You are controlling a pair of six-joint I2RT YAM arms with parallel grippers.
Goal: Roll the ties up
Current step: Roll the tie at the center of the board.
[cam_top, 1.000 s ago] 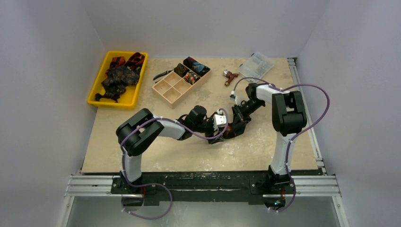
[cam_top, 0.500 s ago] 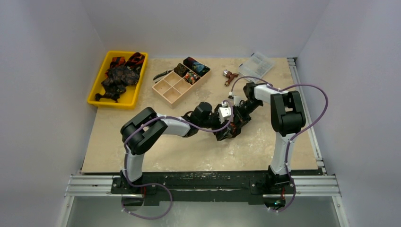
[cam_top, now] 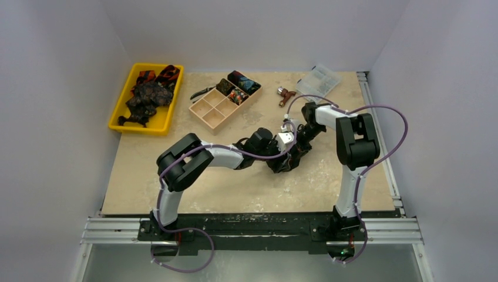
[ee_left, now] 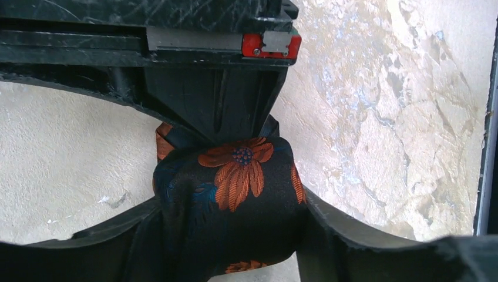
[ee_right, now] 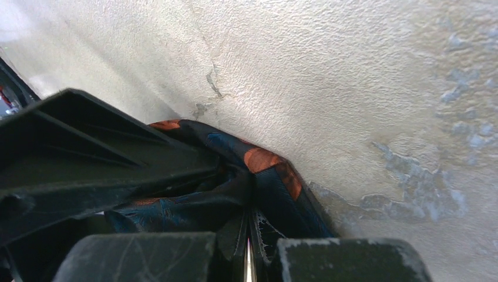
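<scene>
One tie, black with orange flowers, is bunched into a roll at mid-table. My left gripper is closing on the roll, with one finger on each side; in the top view it reaches in from the left. My right gripper is nearly closed, its tips buried in the tie's folds. It also shows in the left wrist view, coming down into the roll's far end, and in the top view.
A yellow tray at the back left holds several loose ties. A beige divided box has rolled ties in its far compartments. Pliers, a red-brown tool and a clear plastic box lie behind.
My left gripper has moved right and slightly farther back with the tie bundle, closing in on the right gripper. The right arm has barely moved.
</scene>
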